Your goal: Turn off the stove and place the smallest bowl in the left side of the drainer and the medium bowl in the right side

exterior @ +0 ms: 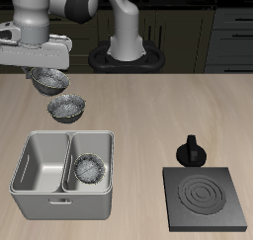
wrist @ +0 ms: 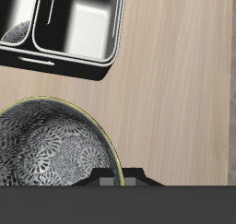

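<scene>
Holding a bowl by its rim in our gripper behind the drainer.

wooden table | widest bowl on it | dark cabinets behind

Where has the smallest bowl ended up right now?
In the exterior view, the smallest bowl sits inside one compartment of the drainer, the one nearer the stove.

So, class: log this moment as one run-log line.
stove: coil dark | smallest bowl: in drainer | pincer: holding rearmost bowl by its rim
</scene>
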You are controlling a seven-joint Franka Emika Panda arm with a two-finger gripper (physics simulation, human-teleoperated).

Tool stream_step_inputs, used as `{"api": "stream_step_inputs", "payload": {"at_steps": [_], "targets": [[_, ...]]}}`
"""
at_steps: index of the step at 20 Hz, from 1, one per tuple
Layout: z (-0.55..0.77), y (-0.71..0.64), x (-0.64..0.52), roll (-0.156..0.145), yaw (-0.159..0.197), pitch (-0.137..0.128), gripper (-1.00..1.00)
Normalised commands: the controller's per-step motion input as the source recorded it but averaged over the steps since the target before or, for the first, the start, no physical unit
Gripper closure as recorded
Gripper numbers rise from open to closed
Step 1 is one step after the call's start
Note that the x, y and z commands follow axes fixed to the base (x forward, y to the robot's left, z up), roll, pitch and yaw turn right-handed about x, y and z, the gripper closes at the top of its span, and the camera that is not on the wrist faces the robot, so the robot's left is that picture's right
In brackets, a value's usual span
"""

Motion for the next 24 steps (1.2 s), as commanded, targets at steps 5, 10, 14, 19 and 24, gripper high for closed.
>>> {"api": "stream_step_inputs", "payload": {"at_steps": [5,10,14,19,24], "targets": [[0.09,-0.22,0.32,-0.028,-0.013,0.016,1.0],[-0.08,-0.02,0.5,-0.002,-0.055,0.088,1.0],[-0.13,0.03,0.55,0.027,-0.037,0.081,1.0],[-0.02,0.04,0.29,0.077,-0.007,0.01,1.0],[0.13,-0.22,0.22,0.01,-0.028,-0.006,1.0]]}}
